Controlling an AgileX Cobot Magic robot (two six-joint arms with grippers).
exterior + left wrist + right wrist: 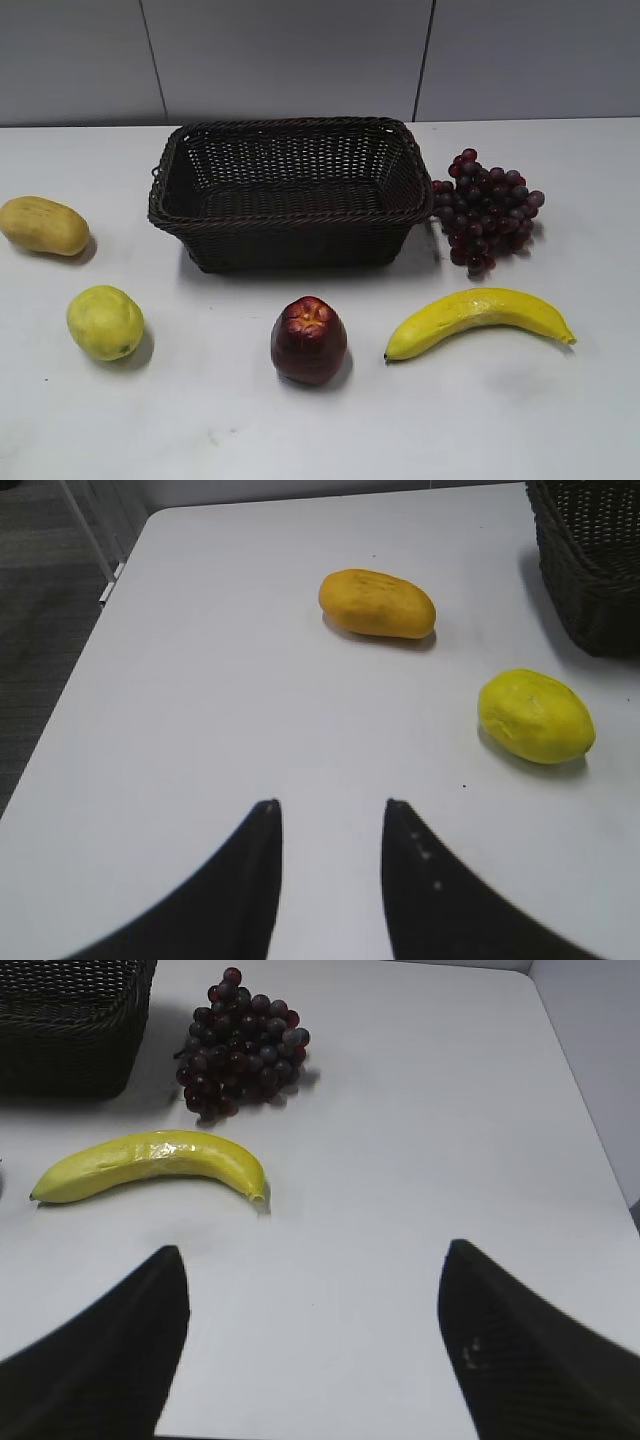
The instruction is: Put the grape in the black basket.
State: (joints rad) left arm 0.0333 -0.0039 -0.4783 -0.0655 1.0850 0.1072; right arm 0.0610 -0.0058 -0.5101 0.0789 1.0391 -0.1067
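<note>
The grape (487, 211), a bunch of dark red-purple grapes, lies on the white table just right of the black basket (290, 232). The basket is a large dark woven one and is empty. In the right wrist view the grape (241, 1044) lies far ahead and to the left, beside the basket's corner (70, 1030). My right gripper (315, 1252) is open wide and empty above the bare table. My left gripper (332, 805) is open and empty; the basket's corner (590, 560) shows at its upper right. Neither gripper shows in the exterior view.
A yellow banana (478, 318) lies in front of the grape and shows in the right wrist view (150, 1165). A dark red apple (309, 340), a yellow-green fruit (105, 322) and an orange-yellow fruit (43, 225) lie on the table. The table's left edge (70, 680) is near.
</note>
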